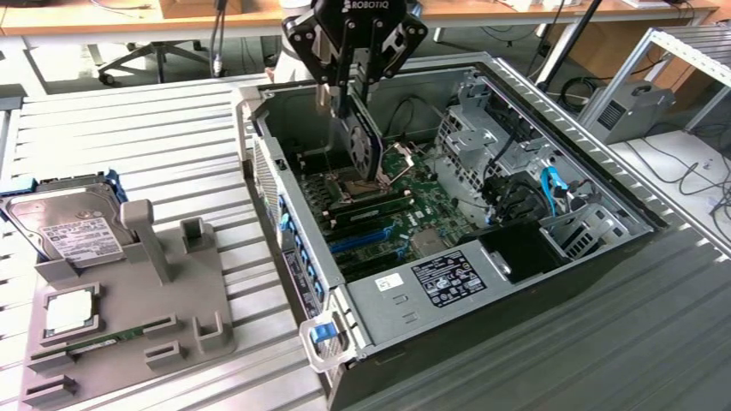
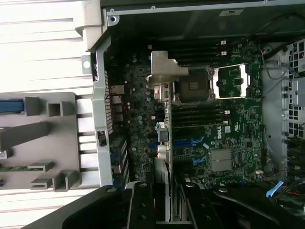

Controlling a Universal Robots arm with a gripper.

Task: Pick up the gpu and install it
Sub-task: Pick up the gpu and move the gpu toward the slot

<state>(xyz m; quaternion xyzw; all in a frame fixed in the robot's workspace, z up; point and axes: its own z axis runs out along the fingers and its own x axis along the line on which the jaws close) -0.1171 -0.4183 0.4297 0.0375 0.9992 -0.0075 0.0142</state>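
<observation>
Claw (image 1: 352, 96), at the exterior view's upper middle, pinches the gpu (image 1: 365, 144). The card hangs straight below it, long axis roughly level, inside the open case (image 1: 395, 300). Its lower edge is over the socket (image 1: 359, 184), and the blue slots (image 1: 365, 235) lie lower in frame, apart.

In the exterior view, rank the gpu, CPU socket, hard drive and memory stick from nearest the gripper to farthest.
1. gpu, held by the gripper.
2. CPU socket, directly beneath it.
3. hard drive, exterior view's left.
4. memory stick, exterior view's lower left.
</observation>
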